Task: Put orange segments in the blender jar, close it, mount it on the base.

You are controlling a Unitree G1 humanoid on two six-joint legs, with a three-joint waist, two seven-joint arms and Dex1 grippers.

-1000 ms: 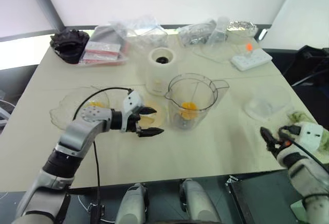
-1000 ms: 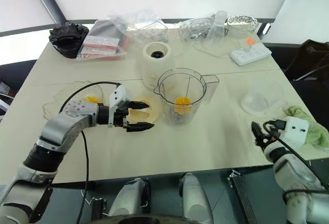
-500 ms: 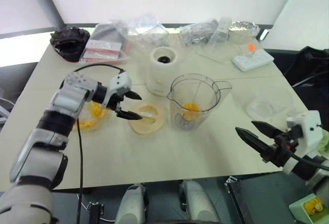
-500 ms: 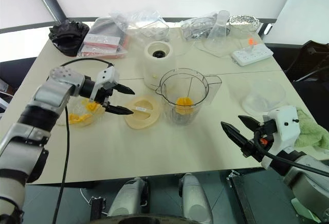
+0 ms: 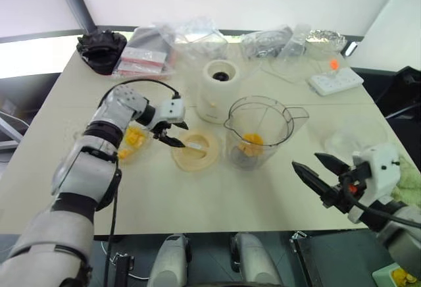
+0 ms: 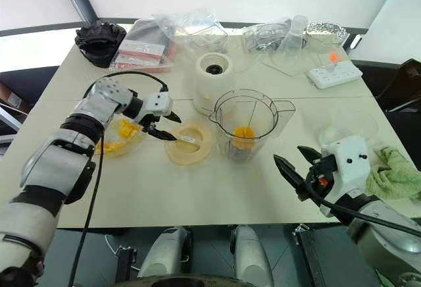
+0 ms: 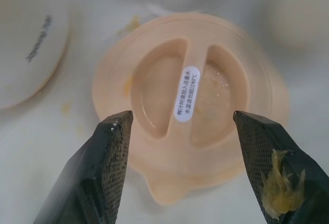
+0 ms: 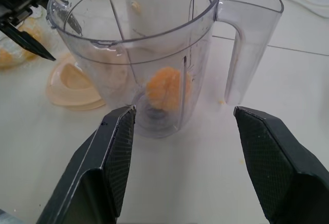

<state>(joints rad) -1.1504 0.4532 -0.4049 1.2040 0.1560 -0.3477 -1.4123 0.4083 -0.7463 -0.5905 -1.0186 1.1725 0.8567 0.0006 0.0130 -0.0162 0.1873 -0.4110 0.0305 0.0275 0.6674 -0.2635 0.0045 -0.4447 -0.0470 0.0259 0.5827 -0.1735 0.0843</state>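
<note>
Left gripper (image 6: 166, 124) hangs over the table (image 6: 197, 195), fingers apart with nothing between them, tips pointing down at the flat cream lid (image 6: 189, 143) lying face-up just left of the blender jar (image 6: 248, 124); in the left wrist view the lid (image 7: 190, 106) sits framed between the two fingers (image 7: 108, 157), a smear of orange pulp stuck on the inside of one pad; lid has a small white sticker on its centre bar; right gripper (image 5: 320, 175) held above the near right edge of the table, fingers spread wide, empty, aimed toward the jar; right wrist view looks straight at the jar (image 8: 149, 54), handle on the side, spout on the opposite side; jar stands upright on the table, uncovered, with some orange segments (image 6: 243, 133) at the bottom above the dark blade; more orange segments (image 6: 122, 135) sit in a shallow clear bowl (image 6: 108, 149) on the left, just beside the left gripper's wrist; the base (image 6: 214, 86) stands behind the jar and the lid, close to the jar but apart from it, dark socket facing up, nothing mounted on it; far edge of the table holds clear plastic bags (image 6: 184, 33), a black toothed part (image 6: 100, 37) at the far left, a white power strip (image 6: 334, 73) at the far right; green cloth (image 6: 395, 175) at the right edge.
</note>
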